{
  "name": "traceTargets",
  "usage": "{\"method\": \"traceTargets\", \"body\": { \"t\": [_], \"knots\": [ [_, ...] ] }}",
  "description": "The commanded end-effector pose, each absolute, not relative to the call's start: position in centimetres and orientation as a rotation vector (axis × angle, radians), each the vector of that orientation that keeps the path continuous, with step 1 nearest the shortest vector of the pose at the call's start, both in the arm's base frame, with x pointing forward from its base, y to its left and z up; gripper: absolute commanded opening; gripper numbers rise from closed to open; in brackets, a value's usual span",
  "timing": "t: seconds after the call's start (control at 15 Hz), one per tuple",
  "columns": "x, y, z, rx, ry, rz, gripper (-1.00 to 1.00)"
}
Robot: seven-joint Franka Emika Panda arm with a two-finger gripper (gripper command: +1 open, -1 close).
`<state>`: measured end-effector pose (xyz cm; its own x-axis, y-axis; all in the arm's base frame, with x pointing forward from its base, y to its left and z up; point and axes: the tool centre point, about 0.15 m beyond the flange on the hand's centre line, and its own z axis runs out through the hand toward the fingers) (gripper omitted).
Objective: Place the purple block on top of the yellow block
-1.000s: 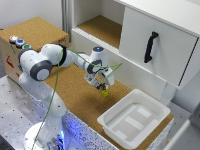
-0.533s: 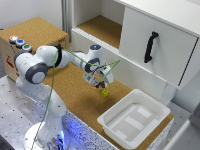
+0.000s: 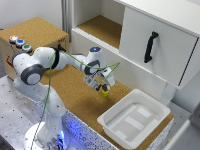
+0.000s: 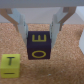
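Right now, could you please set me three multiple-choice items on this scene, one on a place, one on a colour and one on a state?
1. Where does the purple block sit?
A. between the gripper fingers
B. in the white tray
C. on the yellow block

2. What colour are the letters on the purple block?
A. white
B. yellow
C. red

3. Is stacking done?
A. yes
B. no

Answers: 1 A, the wrist view shows a finger on each side; 2 B, yellow letters show; 3 B, the yellow block lies apart from it, bare-topped.

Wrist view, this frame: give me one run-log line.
hand: astride purple block, gripping it | purple block: held above cork surface | yellow block: apart, uncovered | stacking: not done
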<state>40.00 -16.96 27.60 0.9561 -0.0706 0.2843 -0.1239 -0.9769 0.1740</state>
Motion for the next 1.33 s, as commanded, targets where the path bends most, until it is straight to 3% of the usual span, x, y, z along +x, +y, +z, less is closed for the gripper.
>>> {"method": "traceTargets", "body": {
  "t": [0.0,0.93,1.27],
  "knots": [
    [43.6,-19.4,26.0,3.036,0.076,0.397,-1.00],
    [40.8,-12.6,26.6,3.141,0.010,0.371,-1.00],
    [42.0,-11.6,25.0,3.152,0.064,0.345,-1.00]
  ]
}}
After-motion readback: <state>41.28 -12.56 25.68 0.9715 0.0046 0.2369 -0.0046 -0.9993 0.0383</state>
